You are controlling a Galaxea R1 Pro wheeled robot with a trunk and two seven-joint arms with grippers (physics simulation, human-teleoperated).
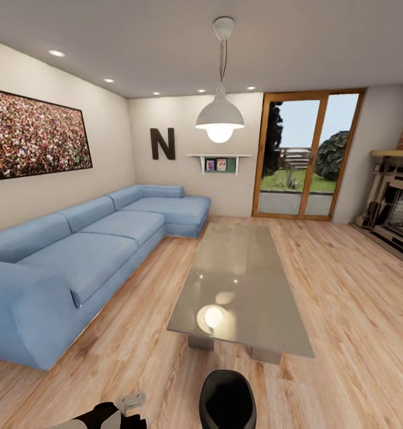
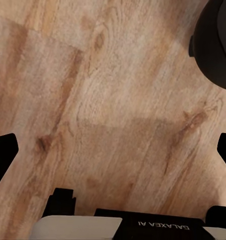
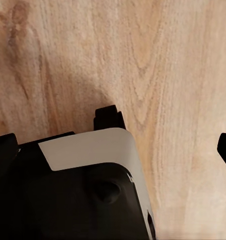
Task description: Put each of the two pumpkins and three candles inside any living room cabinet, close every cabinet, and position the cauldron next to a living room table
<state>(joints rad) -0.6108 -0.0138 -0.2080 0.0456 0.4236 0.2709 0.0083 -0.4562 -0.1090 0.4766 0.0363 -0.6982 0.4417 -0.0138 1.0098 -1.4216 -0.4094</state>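
I see the cauldron [image 1: 227, 400] cut off at the frame's edge, near the bench [image 1: 243, 286] — sofa [image 1: 76, 256] alongside; both hands spread.

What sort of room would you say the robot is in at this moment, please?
A living room, by the look of it: a long blue corner sofa, a low glossy grey rectangular coffee table on wooden flooring, and a brick-topped fireplace.

The cauldron [image 1: 228, 399] was cut off by the frame's bottom edge. The fireplace [image 1: 398, 208] ran off the right edge. The shelf's photos [image 1: 216, 164] were too small to read.
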